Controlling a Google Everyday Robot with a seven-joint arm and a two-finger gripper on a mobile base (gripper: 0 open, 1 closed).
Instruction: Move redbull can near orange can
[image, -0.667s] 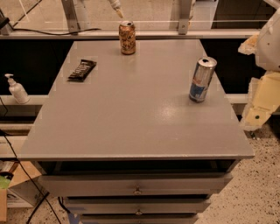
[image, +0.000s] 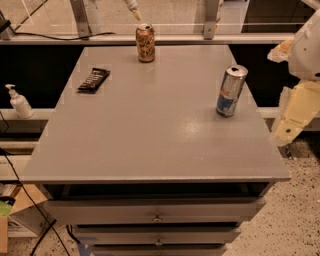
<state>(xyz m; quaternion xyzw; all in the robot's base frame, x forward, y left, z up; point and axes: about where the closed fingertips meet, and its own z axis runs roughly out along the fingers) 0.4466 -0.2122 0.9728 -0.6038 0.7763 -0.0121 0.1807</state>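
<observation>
The redbull can (image: 231, 91), slim, silver on top and blue below, stands upright on the right side of the grey table (image: 150, 135). The orange can (image: 145, 43), shorter with an orange-brown body, stands upright at the table's far edge, left of centre. The two cans are well apart. My gripper (image: 292, 112) hangs at the right edge of the view, off the table's right side, level with the redbull can and a short way to its right. It touches neither can.
A dark snack bar (image: 93, 80) lies on the far left of the table. A white pump bottle (image: 19, 101) stands on a ledge to the left. Drawers (image: 157, 215) sit under the tabletop. A metal rail (image: 150, 37) runs behind the table.
</observation>
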